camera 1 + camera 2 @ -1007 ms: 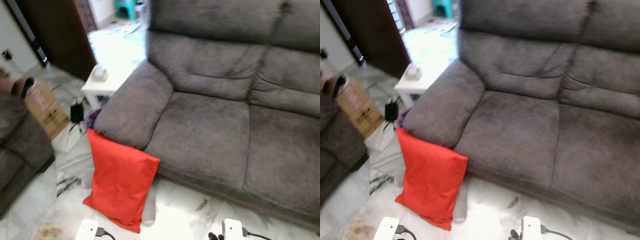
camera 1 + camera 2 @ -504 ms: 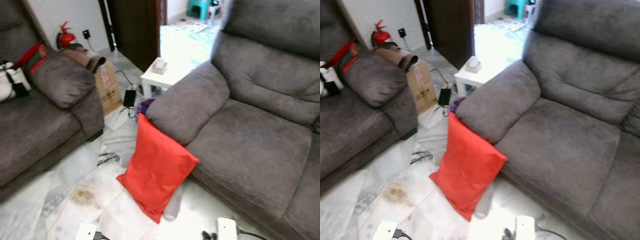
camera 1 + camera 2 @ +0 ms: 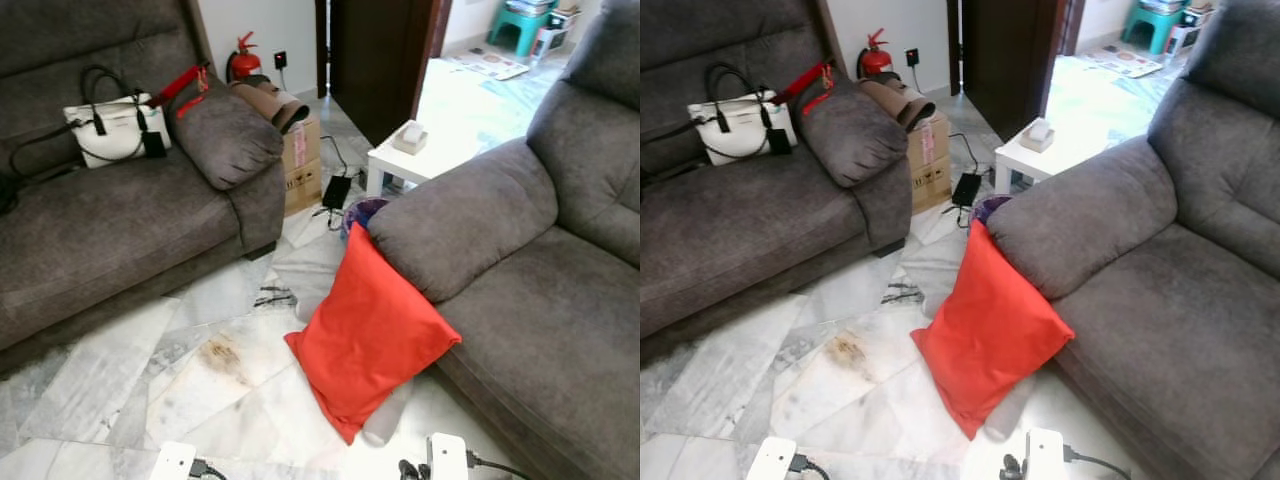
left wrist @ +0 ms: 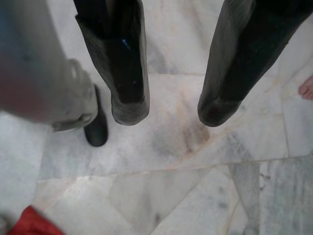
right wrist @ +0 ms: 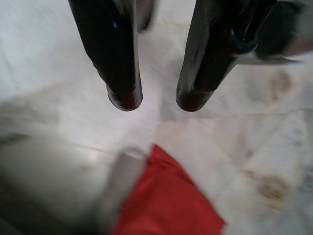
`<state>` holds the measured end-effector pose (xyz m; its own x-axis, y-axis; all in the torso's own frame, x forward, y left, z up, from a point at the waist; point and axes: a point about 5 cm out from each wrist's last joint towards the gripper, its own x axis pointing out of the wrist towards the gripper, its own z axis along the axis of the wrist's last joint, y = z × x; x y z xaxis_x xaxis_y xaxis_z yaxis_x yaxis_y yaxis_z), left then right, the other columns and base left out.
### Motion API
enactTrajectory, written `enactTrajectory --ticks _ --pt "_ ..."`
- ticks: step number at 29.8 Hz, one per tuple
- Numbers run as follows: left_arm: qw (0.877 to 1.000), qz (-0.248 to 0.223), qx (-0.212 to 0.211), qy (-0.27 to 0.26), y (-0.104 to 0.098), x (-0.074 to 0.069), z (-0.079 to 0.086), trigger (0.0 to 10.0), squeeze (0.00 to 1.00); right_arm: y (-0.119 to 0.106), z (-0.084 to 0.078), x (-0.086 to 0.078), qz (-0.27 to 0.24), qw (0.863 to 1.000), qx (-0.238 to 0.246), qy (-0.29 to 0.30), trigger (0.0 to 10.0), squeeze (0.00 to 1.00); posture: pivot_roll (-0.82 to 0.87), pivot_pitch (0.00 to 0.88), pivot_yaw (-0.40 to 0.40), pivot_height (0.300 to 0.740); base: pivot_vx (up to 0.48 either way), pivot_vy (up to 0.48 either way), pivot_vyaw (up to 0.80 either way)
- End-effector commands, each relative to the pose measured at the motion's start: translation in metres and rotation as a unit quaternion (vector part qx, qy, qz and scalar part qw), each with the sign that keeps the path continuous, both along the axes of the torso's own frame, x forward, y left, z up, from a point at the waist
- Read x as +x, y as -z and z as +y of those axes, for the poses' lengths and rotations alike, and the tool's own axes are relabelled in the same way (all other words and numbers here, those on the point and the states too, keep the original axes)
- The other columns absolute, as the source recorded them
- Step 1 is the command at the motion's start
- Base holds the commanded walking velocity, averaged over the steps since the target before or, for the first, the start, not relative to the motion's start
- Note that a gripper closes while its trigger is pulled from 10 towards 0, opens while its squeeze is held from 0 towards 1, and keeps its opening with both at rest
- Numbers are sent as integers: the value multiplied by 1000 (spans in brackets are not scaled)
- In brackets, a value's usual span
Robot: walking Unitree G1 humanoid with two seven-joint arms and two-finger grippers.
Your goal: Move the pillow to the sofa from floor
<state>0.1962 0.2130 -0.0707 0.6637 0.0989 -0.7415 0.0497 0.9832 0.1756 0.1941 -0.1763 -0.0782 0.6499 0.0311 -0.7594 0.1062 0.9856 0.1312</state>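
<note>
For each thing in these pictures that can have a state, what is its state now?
Red pillow: on the floor, leaning against the right sofa, not held.
Left gripper: open, empty, above the marble floor.
Right gripper: open, empty, above the marble floor.
White handbag: resting on the left sofa.

Bright daylight (rt wrist view blurred)
</note>
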Motion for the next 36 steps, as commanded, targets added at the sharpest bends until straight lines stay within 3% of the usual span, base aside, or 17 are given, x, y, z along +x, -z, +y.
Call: enactTrajectory --ticks 1,9,36 --pt "1000 21 -1 -8 5 -10 3 10000 0 3 2 -5 13 1000 6 5 10000 0 64 148 52 740 0 0 0" --pt "1000 22 1 -6 5 -10 3 10000 0 3 2 -4 12 1000 4 7 10000 0 67 149 54 740 0 0 0" --pt "999 37 -1 -7 8 -16 5 10000 0 -2 9 5 -4 1000 7 -7 10000 0 67 151 53 740 300 0 0"
